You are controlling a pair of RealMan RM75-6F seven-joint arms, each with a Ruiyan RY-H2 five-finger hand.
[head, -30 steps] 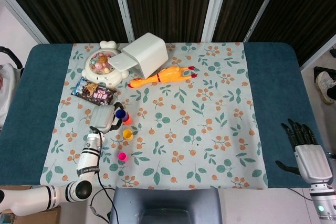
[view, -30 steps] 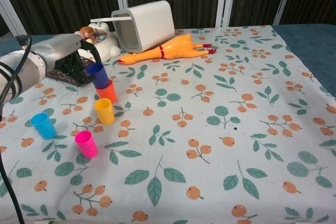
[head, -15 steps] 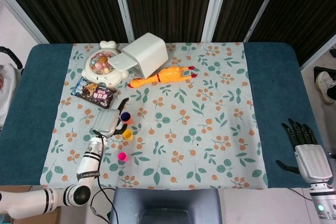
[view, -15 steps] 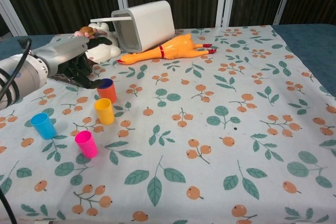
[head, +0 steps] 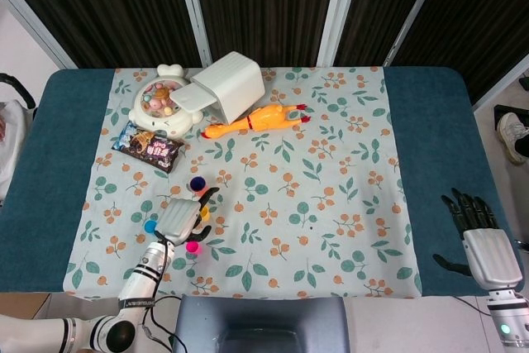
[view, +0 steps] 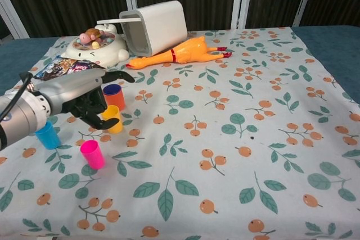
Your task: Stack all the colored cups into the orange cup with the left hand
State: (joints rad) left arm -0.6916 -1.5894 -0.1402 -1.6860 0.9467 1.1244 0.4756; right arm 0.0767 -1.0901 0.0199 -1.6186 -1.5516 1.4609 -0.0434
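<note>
Here we see the left hand (view: pixel 84 96) hovering low over the near-left part of the surface (view: pixel 236 195), fingers spread and curved, closing around the yellow cup (view: pixel 112 119) but, as far as we can judge, not yet gripping it; the fingers hide part of the cup, so contact is unclear. Just behind it stands the orange cup (view: pixel 115 96), upright, with a dark blue cup already nested inside so only its rim shows. The light blue cup (view: pixel 46 135) stands near the left edge, partly behind the forearm, and the pink cup (view: pixel 91 154) stands closer to the front edge; both are upright and apart from the others. We take these cups to be thin, rigid plastic: very light, smooth and a little slippery, easy to tip or skid on the cloth if nudged from one side. The safest hold looks like a gentle pinch across the upper wall near the rim, thumb opposite the fingers, leaving the tapered base free to drop into the stack. The right hand (head: pixel 482 241) rests released, fingers apart, off the surface's right edge, holding nothing.
</note>
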